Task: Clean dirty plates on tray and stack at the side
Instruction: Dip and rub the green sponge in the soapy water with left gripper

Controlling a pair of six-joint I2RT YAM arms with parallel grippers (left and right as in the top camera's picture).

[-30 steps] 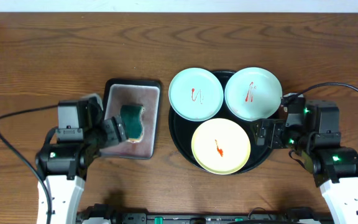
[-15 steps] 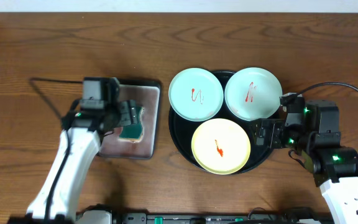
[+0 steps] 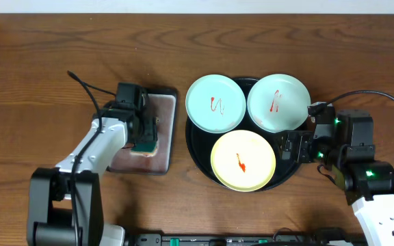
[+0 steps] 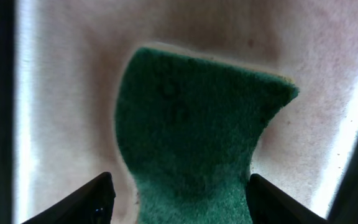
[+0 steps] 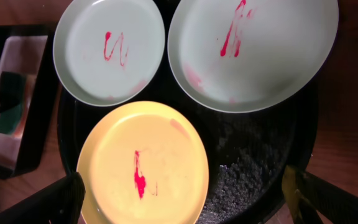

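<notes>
Three sauce-smeared plates lie on the black tray [image 3: 195, 152]: a mint one [image 3: 215, 102] at back left, a mint one [image 3: 278, 102] at back right, and a yellow one [image 3: 243, 160] in front. The right wrist view shows the same plates: mint [image 5: 109, 50], mint [image 5: 253, 50], yellow [image 5: 145, 165]. My right gripper [image 5: 185, 208] is open and empty above the tray's right front rim [image 3: 287, 145]. My left gripper [image 4: 182, 205] is open, its fingers either side of a green sponge [image 4: 191, 118], low over it [image 3: 144, 132].
The sponge [image 3: 144, 145] lies in a small dark rectangular tray [image 3: 132, 162] with a pinkish inside, left of the black tray. That small tray also shows at the left edge of the right wrist view [image 5: 36, 93]. Brown wooden table all round.
My left arm has swung from the left of the small tray to over it, bringing its open gripper down around the sponge. The right arm and the plates have not moved.
</notes>
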